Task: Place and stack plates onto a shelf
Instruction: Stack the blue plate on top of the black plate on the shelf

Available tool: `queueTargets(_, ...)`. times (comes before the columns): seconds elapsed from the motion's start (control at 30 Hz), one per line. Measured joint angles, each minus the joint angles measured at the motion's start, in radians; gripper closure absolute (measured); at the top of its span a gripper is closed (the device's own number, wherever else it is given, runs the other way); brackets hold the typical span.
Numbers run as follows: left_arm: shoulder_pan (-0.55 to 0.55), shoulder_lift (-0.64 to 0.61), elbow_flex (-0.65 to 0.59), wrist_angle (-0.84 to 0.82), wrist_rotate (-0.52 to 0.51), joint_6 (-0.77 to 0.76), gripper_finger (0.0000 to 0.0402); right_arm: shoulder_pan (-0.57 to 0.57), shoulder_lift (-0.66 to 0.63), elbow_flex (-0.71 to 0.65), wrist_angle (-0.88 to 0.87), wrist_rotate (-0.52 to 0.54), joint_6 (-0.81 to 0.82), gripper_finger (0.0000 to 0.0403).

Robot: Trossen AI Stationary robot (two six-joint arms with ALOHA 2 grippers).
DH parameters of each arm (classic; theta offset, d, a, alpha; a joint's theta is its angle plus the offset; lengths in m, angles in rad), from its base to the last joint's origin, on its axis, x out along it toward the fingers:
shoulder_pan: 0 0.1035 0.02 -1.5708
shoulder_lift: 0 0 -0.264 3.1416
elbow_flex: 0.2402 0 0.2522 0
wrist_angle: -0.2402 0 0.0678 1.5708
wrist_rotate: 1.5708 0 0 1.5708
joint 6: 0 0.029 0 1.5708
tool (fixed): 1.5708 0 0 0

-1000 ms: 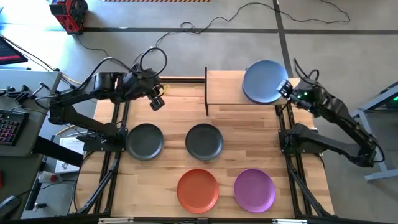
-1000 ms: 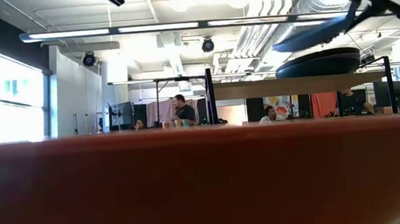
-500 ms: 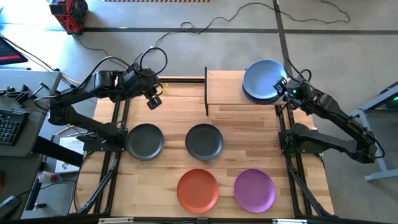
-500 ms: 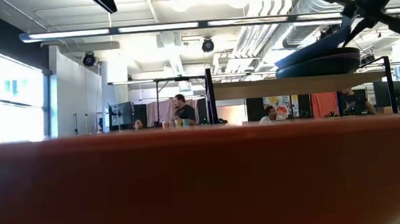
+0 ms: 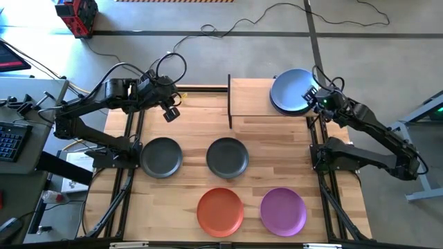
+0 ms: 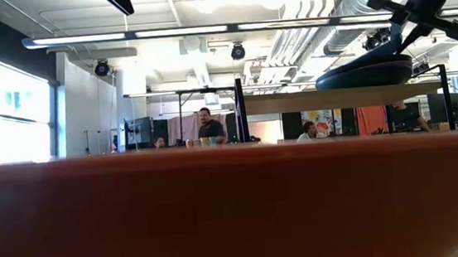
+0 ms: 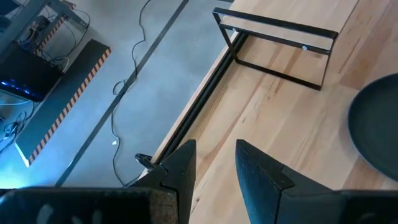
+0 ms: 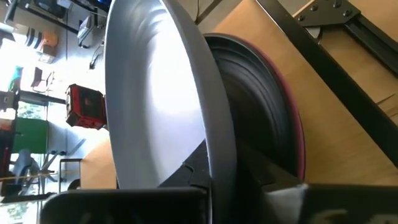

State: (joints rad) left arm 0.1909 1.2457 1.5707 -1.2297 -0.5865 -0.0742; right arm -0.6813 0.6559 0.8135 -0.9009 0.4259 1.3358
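The light blue plate is tilted over a stack on the right half of the light-wood shelf. The right wrist view shows a dark plate and a purple rim under it. My right gripper is starting to open on the blue plate at its right edge. My left gripper hovers open over the table's far left part, touching nothing. Two dark grey plates, an orange plate and a purple plate rest flat on the tabletop. My right gripper still supports the light blue plate by its rim on the plate's right side. One finger lies over the plate's upper face and the other under the rim. The fingers come slanting down from the table's right. The plate is tilted, its right side up off the stack.
The shelf's left half is bare wood, with a black post at its left end. In the low view the orange plate fills the foreground. Bare tabletop lies between my left gripper and the dark plates.
My right gripper has come down and a little toward the table's left. The light blue plate, tilted above the stack a second ago, has been lowered toward it but is still tilted. The gripper is starting to open at the rim.
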Motion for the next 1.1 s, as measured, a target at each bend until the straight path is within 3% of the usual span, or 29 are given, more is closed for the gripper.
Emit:
queueTargets(0.23, 0.0, 0.0, 0.0, 0.0, 0.0, -0.003, 0.03, 0.0, -0.001, 0.0, 0.0, -0.001, -0.008, 0.0311)
queueTargets(0.43, 0.0, 0.0, 0.0, 0.0, 0.0, -0.003, 0.03, 0.0, -0.032, 0.004, -0.002, -0.067, -0.026, 0.0279)
queueTargets(0.93, 0.0, 0.0, 0.0, 0.0, 0.0, -0.003, 0.03, 0.0, -0.152, 0.004, -0.098, -0.175, 0.011, 0.0274)
queueTargets(1.1, 0.0, 0.0, 0.0, 0.0, 0.0, -0.004, 0.03, 0.0, -0.177, 0.005, -0.156, -0.261, -0.029, 0.0274)
